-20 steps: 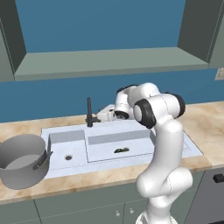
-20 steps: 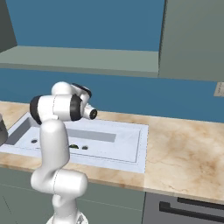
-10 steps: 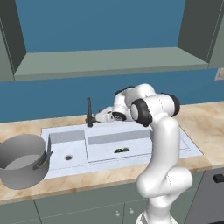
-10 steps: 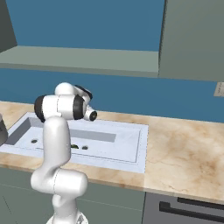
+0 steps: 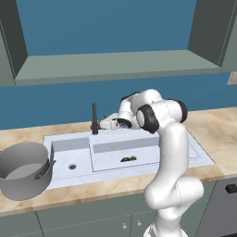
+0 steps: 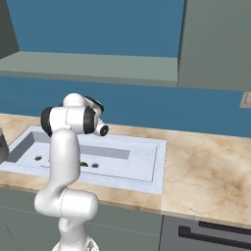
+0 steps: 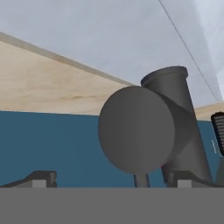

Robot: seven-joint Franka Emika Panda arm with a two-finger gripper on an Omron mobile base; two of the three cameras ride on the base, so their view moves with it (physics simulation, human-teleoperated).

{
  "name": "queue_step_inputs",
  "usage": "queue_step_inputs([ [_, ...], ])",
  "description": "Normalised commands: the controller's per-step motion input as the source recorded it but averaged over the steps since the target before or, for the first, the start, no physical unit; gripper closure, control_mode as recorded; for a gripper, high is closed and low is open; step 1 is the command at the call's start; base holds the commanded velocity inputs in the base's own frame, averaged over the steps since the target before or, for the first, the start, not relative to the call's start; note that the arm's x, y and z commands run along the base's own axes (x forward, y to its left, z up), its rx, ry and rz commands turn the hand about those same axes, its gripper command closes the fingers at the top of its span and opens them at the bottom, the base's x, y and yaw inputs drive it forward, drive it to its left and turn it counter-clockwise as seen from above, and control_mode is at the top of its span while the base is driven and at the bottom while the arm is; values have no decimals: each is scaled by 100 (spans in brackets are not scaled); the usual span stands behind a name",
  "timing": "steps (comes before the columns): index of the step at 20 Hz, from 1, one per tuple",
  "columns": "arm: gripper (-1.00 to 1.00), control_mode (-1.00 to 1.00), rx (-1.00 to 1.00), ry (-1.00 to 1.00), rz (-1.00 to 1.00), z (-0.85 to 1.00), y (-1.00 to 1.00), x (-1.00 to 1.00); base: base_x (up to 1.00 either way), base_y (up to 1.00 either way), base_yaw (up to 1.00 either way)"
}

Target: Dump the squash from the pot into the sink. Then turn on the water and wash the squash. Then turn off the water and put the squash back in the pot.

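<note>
Left base view gives me the arm folded over the back of the sink (image 5: 194, 155), with the gripper (image 5: 104, 124) reaching sideways toward the dark faucet (image 5: 94, 119) that stands upright on the sink's rear edge. From this side the gripper sits just beside the faucet base; I cannot tell whether it touches.

On the hand view the faucet (image 7: 151, 131) looms very close, a round dark knob in front of a thicker dark column, crowding the middle of my picture. The two fingertips (image 7: 41, 178) rise at the bottom, well apart, one out to the left and the other under the column, so the fingers stand spread with nothing clamped between them.

I see the squash (image 5: 128, 159) lying on the floor of the larger basin, a small dark greenish lump, well below the hand. On the right base view it peeks out as a dark sliver (image 6: 84, 164) beside the arm's white link, which hides most of it.

The pot (image 5: 23, 176) stands upright on the counter (image 5: 217, 127) left of the sink, near the small basin.
</note>
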Motion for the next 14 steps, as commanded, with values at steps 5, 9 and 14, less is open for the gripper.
queue_step_inputs([
  [5,-100,-100,0,0,-3,-6,10,27,0,0,0],
  [9,-100,-100,0,0,-4,-8,14,26,0,0,0],
  [14,100,-100,0,0,-6,-13,20,15,0,0,0],
])
